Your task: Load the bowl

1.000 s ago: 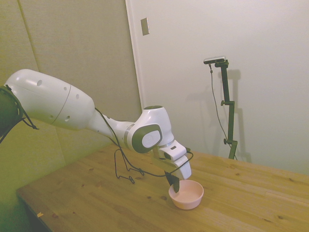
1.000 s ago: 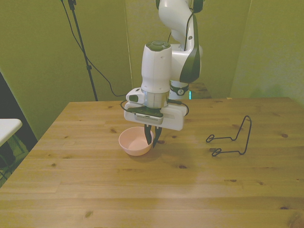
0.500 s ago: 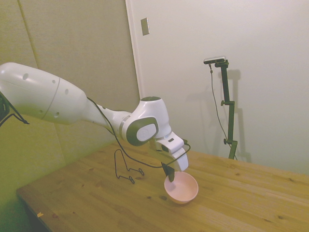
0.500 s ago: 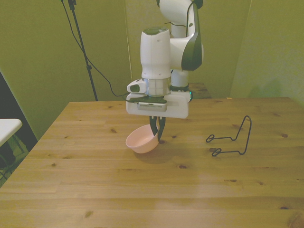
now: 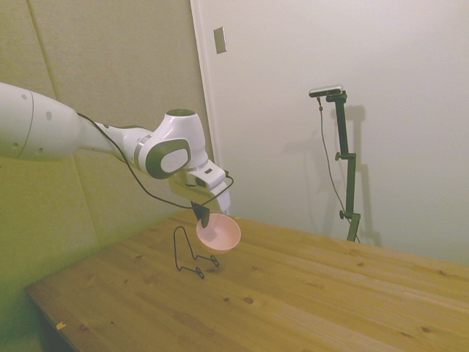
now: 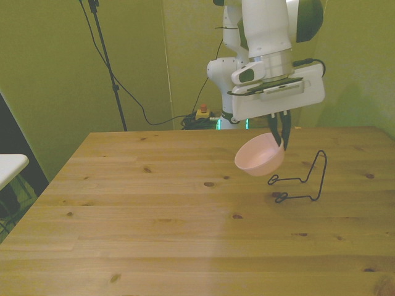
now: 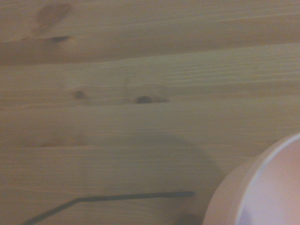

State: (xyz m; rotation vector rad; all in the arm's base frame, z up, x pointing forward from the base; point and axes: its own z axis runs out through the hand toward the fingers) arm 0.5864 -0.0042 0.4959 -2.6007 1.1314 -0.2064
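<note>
I held the pale pink bowl (image 6: 260,155) in the air, clear of the wooden table (image 6: 154,234). My gripper (image 6: 281,137) was clenched on the bowl's rim, the dark fingers (image 5: 203,215) pinching the wall on the side toward the front view's right. The bowl hung tilted from that pinch, its opening tipped so that the side view and the front view both showed its pink inside.

The bowl hovered above the table, just to the front view's left of a black wire rack (image 6: 302,182). That rack stood on the table with its two looped feet pointing toward the front view's left and its tall bent upright on the right. In the side view the rack (image 5: 192,253) stood below and slightly left of the bowl, not touching it.

From the wrist, the bowl's pale rim (image 7: 262,187) filled one corner, and a thin dark wire (image 7: 136,195) of the rack lay across the wood grain beneath.
</note>
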